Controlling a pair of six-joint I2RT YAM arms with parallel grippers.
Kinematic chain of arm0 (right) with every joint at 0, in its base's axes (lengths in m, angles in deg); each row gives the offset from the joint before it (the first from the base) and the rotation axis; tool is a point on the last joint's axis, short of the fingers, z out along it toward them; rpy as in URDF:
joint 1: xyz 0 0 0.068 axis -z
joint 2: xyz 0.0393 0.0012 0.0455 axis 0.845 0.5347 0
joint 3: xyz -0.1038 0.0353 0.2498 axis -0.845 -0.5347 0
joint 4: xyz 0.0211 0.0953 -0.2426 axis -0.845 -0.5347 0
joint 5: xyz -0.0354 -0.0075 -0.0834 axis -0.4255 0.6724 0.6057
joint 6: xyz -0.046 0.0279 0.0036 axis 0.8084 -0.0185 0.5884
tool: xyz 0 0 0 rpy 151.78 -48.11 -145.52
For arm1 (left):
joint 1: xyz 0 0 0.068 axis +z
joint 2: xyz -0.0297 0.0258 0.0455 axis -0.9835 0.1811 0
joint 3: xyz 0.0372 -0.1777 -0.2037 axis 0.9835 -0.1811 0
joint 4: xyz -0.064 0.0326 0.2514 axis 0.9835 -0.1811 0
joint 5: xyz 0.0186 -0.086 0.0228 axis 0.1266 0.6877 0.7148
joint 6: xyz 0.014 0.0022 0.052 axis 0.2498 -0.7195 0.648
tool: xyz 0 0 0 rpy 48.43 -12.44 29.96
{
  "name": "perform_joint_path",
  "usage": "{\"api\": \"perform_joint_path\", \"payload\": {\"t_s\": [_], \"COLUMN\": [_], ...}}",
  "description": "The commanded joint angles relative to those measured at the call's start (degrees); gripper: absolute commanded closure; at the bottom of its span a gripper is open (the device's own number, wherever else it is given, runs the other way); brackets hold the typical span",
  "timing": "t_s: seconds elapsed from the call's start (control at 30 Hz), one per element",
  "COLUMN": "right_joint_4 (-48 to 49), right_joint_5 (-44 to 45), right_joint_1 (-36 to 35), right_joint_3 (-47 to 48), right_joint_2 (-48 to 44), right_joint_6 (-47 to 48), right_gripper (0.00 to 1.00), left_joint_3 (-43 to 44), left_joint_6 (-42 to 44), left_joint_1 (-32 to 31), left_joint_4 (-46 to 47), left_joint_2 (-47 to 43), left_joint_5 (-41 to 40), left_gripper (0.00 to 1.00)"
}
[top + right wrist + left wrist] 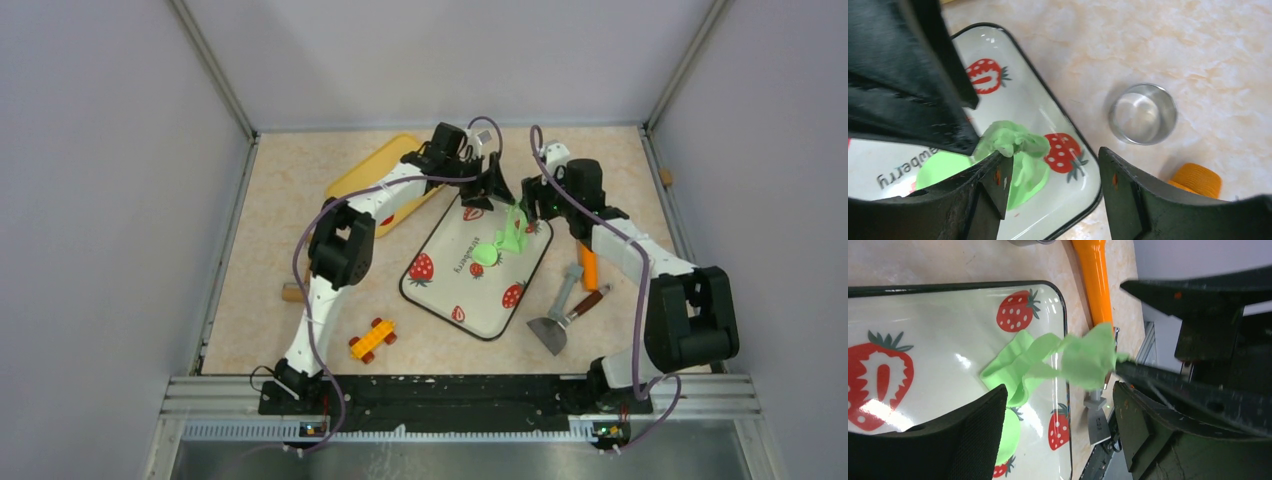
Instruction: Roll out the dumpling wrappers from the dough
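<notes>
A ragged green dough scrap (513, 230) hangs over the far right corner of the strawberry tray (490, 322). Its top clings to the left fingertip (998, 167) of my open right gripper (528, 208). Its lower end droops to the tray, which also shows in the left wrist view (1013, 365). My left gripper (497, 195) is open beside it, one finger (978, 435) next to the upper end. A flat green oval wrapper (486, 255) lies on the tray below, also in the right wrist view (940, 167). Neither gripper closes on the dough (1013, 137).
An orange-handled tool (588, 268) lies right of the tray, with a metal scraper (553, 325) and a wood-handled tool (590, 300) nearer me. A steel cup (1143, 114) stands beyond the tray corner. A yellow tray (372, 172) is at back left, a toy car (372, 340) at front left.
</notes>
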Motion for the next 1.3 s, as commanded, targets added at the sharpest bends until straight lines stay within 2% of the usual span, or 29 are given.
{"api": "perform_joint_path", "payload": {"t_s": [0.0, 0.27, 0.5, 0.67, 0.8, 0.97, 1.1, 1.27], "right_joint_4": [3.3, 0.1, -14.4, -22.7, -24.5, -24.4, -23.2, -22.9], "right_joint_5": [2.9, -2.0, -14.6, -21.4, -18.3, -17.1, -15.7, -15.2], "right_joint_1": [2.0, 2.1, 2.2, 3.8, 4.4, 4.4, 4.4, 4.5], "right_joint_3": [-0.1, 0.0, 3.6, 8.1, 12.9, 17.3, 18.6, 20.1], "right_joint_2": [0.2, -1.8, -4.6, -2.3, 2.1, 4.9, 6.5, 8.4], "right_joint_6": [-0.6, -0.5, -2.1, 2.6, 3.3, 6.5, 8.5, 10.0], "right_gripper": [0.36, 0.36, 0.35, 0.34, 0.34, 0.34, 0.33, 0.33], "left_joint_3": [-1.4, -0.4, -1.7, -4.2, -5.1, -3.7, -2.6, -2.0], "left_joint_6": [2.1, 4.7, 9.1, 10.5, 10.5, 6.3, 1.9, 1.1], "left_joint_1": [0.3, 1.2, 3.6, 5.8, 6.2, 3.8, 2.1, 0.6], "left_joint_4": [-1.2, -2.5, -3.9, -0.7, 1.1, 4.5, 6.1, 6.4], "left_joint_2": [-5.0, -5.2, -6.8, -8.6, -9.5, -8.5, -6.3, -3.9], "left_joint_5": [3.2, 1.0, 0.7, 4.0, 7.4, 11.1, 8.3, 5.4], "left_gripper": [0.20, 0.20, 0.21, 0.21, 0.21, 0.20, 0.20, 0.20]}}
